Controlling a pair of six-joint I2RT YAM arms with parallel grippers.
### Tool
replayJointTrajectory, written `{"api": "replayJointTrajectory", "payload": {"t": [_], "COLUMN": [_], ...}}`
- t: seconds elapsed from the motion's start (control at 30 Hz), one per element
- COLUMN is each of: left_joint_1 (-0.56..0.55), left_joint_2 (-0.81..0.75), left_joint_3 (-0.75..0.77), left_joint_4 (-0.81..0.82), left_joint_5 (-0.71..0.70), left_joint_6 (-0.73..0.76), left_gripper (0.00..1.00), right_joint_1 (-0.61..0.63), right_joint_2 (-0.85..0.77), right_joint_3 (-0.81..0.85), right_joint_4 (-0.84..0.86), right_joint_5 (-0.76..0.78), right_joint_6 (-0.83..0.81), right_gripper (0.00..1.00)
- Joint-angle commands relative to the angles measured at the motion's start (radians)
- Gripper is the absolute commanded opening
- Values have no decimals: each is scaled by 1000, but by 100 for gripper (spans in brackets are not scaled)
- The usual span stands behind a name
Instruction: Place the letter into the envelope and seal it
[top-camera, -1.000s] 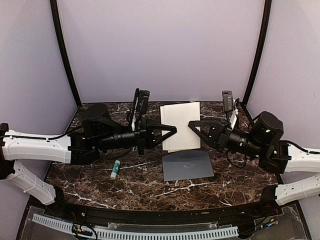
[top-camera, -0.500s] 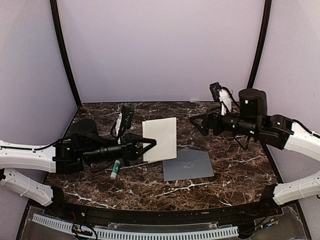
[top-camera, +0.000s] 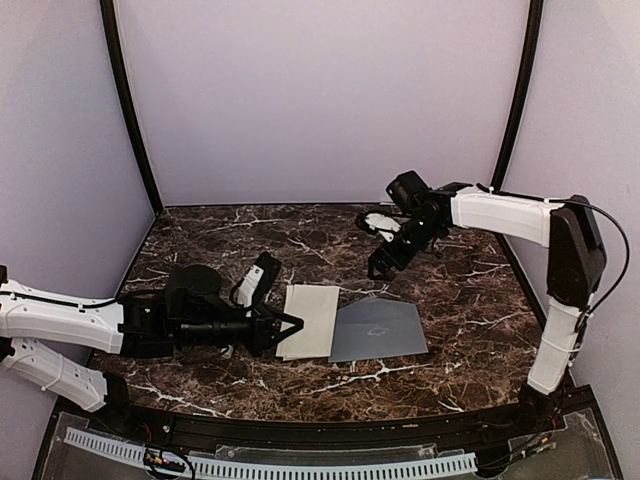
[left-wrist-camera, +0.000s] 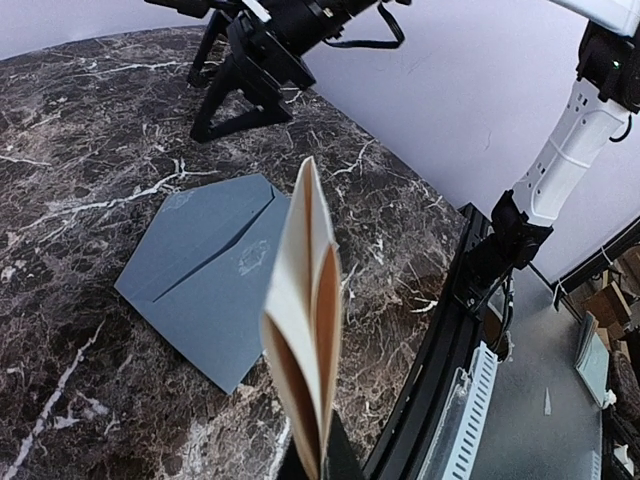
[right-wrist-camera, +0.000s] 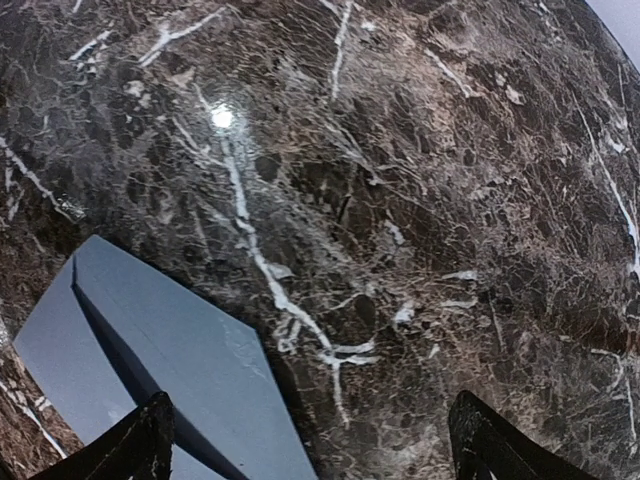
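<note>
The cream-white letter (top-camera: 310, 320) is pinched at its left edge in my left gripper (top-camera: 287, 325), which is shut on it low over the table. In the left wrist view the letter (left-wrist-camera: 303, 330) stands edge-on as curled folded layers rising out of the left gripper (left-wrist-camera: 322, 452). The grey-blue envelope (top-camera: 378, 330) lies flat just right of the letter, its flap showing in the left wrist view (left-wrist-camera: 205, 265). My right gripper (top-camera: 383, 262) hangs open above the table behind the envelope (right-wrist-camera: 150, 370), with nothing between its fingertips (right-wrist-camera: 150, 440).
Purple walls close off the back and both sides. A black rail (top-camera: 330, 425) runs along the near table edge. The right arm (top-camera: 500, 212) reaches in from the right across the back of the marble table (top-camera: 470, 300).
The right gripper has opened, let go of the letter and swung down toward the back. The left arm has drawn the letter down and nearer, beside the envelope's left edge.
</note>
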Motion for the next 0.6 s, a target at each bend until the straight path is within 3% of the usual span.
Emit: {"api": "replayJointTrajectory", "payload": {"t": [0.0, 0.37, 0.57], "left_joint_1": [-6, -6, -6], "left_joint_2": [-14, -27, -33], "left_joint_3": [-22, -21, -27], "left_joint_4": [-13, -49, -49], "left_joint_5": [-6, 3, 4], "left_joint_6": [0, 34, 36], "left_gripper": [0, 0, 0], "right_joint_1": [-44, -64, -64], "right_joint_2": [119, 229, 245], "right_joint_3": [163, 163, 150], "right_joint_4": [-195, -243, -244], "right_joint_5": [-52, -135, -192], "right_joint_6": [-150, -172, -174], "right_gripper": [91, 75, 73]}}
